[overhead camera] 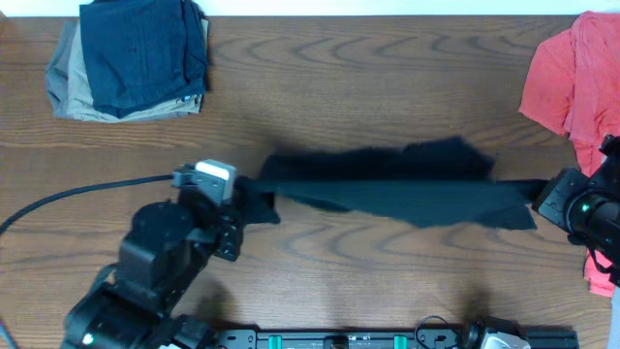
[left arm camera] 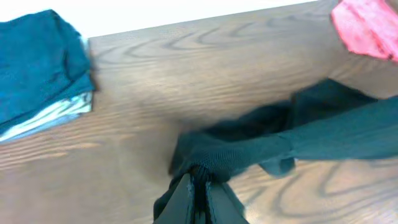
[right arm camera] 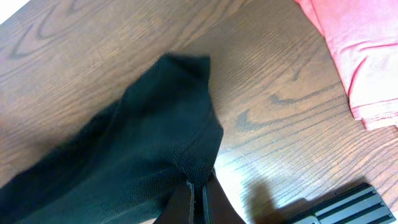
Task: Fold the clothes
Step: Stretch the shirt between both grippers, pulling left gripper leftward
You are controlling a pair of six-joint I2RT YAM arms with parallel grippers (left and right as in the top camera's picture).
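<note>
The black shirt (overhead camera: 397,186) hangs stretched in a long band across the middle of the table, held at both ends. My left gripper (overhead camera: 242,199) is shut on its left end; the left wrist view shows its fingers (left arm camera: 200,182) pinching bunched black fabric (left arm camera: 249,146). My right gripper (overhead camera: 539,199) is shut on the right end; the right wrist view shows its fingers (right arm camera: 200,186) clamping a corner of the black shirt (right arm camera: 143,143) above the wood.
A folded navy garment on a light grey-blue one (overhead camera: 131,58) lies at the back left, also in the left wrist view (left arm camera: 37,68). A coral-red shirt (overhead camera: 576,78) lies at the right edge (right arm camera: 354,43). A black rail (overhead camera: 368,339) runs along the front edge.
</note>
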